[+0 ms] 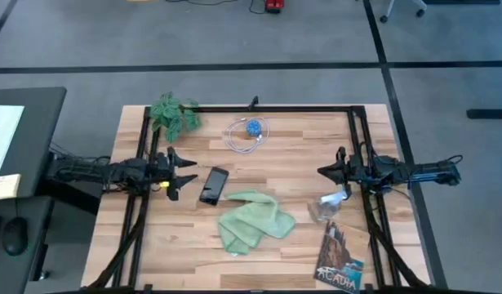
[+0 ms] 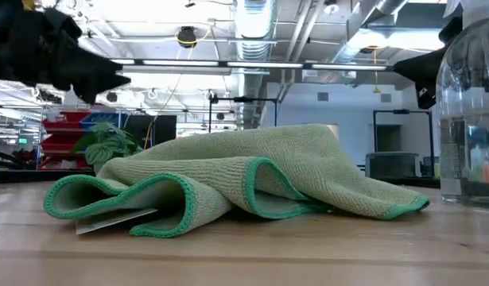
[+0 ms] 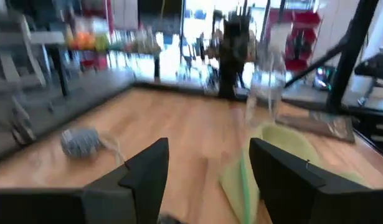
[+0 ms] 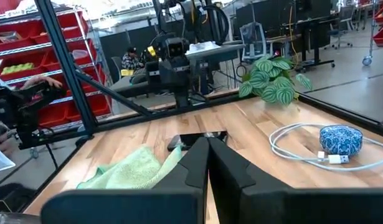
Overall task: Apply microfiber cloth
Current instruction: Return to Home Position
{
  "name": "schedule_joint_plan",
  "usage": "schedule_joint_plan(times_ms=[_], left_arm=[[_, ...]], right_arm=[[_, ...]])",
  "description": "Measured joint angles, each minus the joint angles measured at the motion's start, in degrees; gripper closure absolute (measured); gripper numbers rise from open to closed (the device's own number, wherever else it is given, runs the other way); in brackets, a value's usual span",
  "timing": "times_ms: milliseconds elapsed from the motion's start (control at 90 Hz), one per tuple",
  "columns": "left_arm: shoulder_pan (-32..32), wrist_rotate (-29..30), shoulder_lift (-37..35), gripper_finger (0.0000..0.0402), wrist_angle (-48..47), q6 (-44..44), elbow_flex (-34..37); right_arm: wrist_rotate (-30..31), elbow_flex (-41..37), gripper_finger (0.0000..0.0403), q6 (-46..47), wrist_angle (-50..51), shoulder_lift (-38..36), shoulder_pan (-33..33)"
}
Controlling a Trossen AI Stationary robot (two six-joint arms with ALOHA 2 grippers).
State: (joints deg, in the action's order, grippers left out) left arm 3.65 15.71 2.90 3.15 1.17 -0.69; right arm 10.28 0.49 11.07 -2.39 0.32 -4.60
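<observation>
Sage-green terry makes up the microfiber cloth point(image 1: 255, 220), which lies crumpled on the wooden surface point(image 1: 299, 139), just beside the black phone point(image 1: 214, 184) on the side toward the front edge. One corner of the cloth almost reaches the phone, though whether the two touch cannot be told. The low view shows it heaped in loose rolls with a brighter green stitched hem, so it looks light, limp and not at all slippery or fragile. It will likely sag and unfold when lifted, and it would drag rather than slide. A raised fold or a hemmed corner looks the best place to pinch, since a flat patch would give the fingers nothing to close on.

The left end effector point(image 1: 185, 173) hovers right next to the phone on the side away from the cloth, its fingers spread apart and holding nothing. The right end effector point(image 1: 322, 171) sits well away from the phone across the surface, fingers pressed together with nothing between them.

Beyond the cloth from the phone is a clear spray bottle point(image 1: 330, 204), with a booklet point(image 1: 340, 261) further toward the front corner. A coiled white cable point(image 1: 244, 136) and a leafy plant point(image 1: 174, 114) lie behind the phone, toward the back edge.
</observation>
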Motion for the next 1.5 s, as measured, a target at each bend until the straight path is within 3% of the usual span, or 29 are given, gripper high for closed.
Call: schedule_joint_plan(times_ms=[67,422,689,1500], left_arm=[[-1.1,0.2,-2.9,0.0201,0.2,-3.1,0.0],[-5.3,0.1,-2.9,0.0201,-0.4,-6.7,0.0],[-5.4,0.0,-1.9,0.0201,-0.4,-3.0,0.0],[-5.4,0.1,-1.8,0.0201,-0.6,-2.9,0.0]], right_arm=[[0.0,0.0,0.0403,0.0,0.0,0.0,0.0],[0.0,0.0,0.0403,0.0,-0.4,0.0,0.0],[0.0,0.0,0.0403,0.0,-0.4,0.0,0.0],[0.0,-0.1,0.0403,-0.1,-0.5,0.0,0.0]])
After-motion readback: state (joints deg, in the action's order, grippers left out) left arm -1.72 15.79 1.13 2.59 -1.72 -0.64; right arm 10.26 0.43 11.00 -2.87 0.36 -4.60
